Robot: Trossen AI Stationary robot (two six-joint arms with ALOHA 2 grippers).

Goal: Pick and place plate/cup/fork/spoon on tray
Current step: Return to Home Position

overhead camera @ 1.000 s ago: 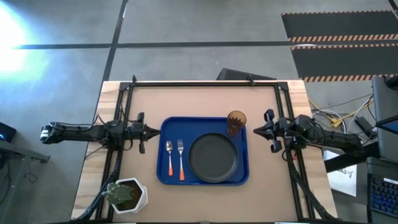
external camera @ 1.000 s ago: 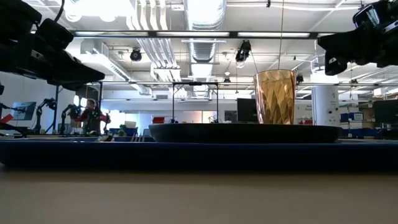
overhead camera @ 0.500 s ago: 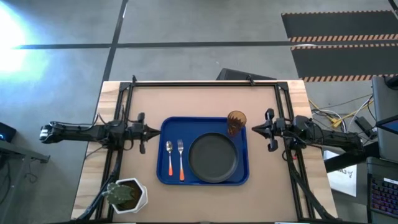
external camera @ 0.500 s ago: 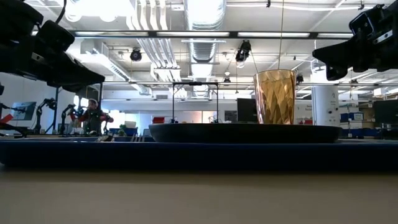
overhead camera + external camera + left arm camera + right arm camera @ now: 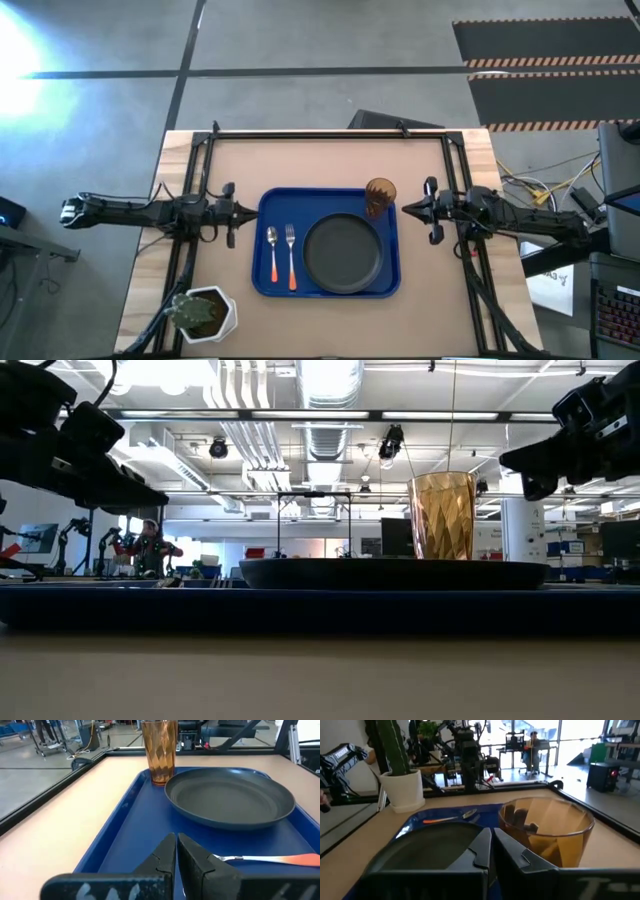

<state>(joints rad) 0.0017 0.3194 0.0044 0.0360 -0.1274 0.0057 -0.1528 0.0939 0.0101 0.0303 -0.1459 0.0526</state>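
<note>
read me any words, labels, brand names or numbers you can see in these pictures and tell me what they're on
"T..." only: pale lettering along the right gripper's body in the right wrist view, cut off by the picture's edge.
White marks on a dark arm part beside the white plant pot: too blurred to read.
The tray, plate and cup: no text.

You have a tan bench (image 5: 330, 165) with pale wooden edges and a black metal frame (image 5: 330, 131) running along its far side and down both flanks. At the near left corner stands a white pot with a green plant (image 5: 204, 312), upright and close beside the frame. Beyond the bench lies grey floor crossed by dark lines, with an orange-and-white striped mat (image 5: 552, 62) at the far right. Across the room a person in red (image 5: 148, 548) is seated among equipment.
</note>
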